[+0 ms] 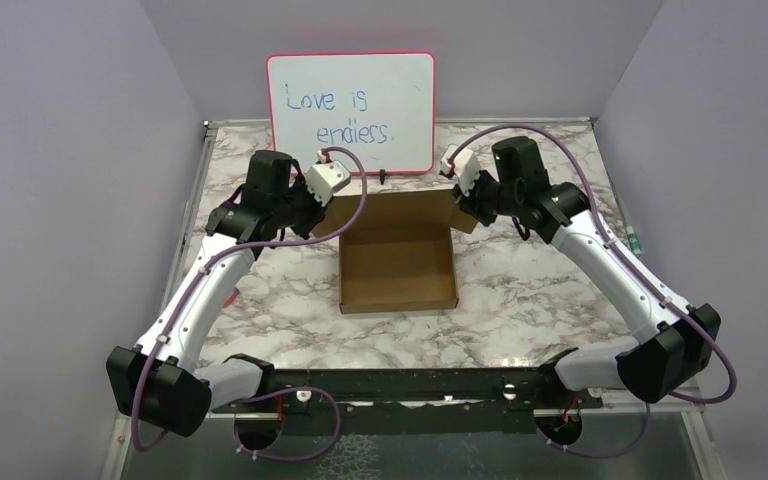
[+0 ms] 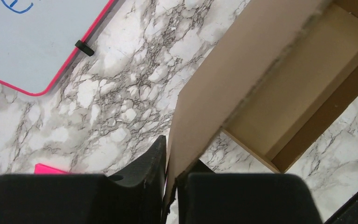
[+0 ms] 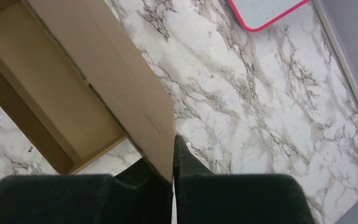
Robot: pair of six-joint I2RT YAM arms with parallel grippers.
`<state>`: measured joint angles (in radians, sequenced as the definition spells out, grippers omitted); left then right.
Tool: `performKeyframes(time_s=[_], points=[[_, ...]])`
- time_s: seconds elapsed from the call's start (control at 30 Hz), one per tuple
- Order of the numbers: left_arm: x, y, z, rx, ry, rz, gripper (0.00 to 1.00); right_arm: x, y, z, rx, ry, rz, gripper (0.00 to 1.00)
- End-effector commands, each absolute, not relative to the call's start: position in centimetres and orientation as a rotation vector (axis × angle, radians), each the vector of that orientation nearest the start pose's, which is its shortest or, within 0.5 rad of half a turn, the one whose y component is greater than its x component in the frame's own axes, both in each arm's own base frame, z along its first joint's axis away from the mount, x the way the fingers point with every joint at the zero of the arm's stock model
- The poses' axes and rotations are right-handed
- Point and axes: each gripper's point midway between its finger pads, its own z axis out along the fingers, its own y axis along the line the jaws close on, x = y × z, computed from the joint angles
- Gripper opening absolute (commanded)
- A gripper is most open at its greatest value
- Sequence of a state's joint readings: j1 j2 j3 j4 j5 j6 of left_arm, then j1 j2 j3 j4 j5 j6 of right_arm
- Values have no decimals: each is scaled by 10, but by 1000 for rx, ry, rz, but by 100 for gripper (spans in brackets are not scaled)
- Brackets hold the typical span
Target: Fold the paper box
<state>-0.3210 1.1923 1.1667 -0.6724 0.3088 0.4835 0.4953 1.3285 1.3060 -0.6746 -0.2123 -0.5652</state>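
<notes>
The paper box (image 1: 397,270) is sitting on the marble bench (image 1: 520,290) between the two tools, nearer the arm bases than either of them, and it is looking partly done: its tray is already standing as four low walls around a flat floor, while the lid panel (image 1: 397,212) is rising from the tray's far wall and is not yet closed over it. The left tool (image 2: 171,175) is pinching a narrow grip on the lid's left-hand edge, the cardboard running up and away from between its fingers. The right tool (image 3: 170,167) is doing the same on the lid's right-hand corner, its jaws nearly together with only the board's thickness between them. What seems to be remaining is swinging the lid down over the tray and tucking its edge flaps in. The overhead view is showing both arms reaching in from either side, and the pink-framed whiteboard (image 1: 350,110) standing just beyond the tools, but it is hiding the jaws behind the wrists. Each wrist view is making its own grip plain, and is showing the tray's inside lying empty off to one side of the fingers, though neither is taking in the other tool.
</notes>
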Motion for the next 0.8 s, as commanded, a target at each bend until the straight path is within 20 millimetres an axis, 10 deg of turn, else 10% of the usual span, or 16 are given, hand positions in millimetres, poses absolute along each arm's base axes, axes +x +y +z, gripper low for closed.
performKeyframes(time_s=[0.0, 0.77], points=[[302, -151, 238, 1023, 1956, -347, 9, 324, 201, 244, -1156, 1912, 284, 8], [327, -162, 246, 303, 2211, -546, 1, 343, 184, 245, -295, 2310, 297, 1]])
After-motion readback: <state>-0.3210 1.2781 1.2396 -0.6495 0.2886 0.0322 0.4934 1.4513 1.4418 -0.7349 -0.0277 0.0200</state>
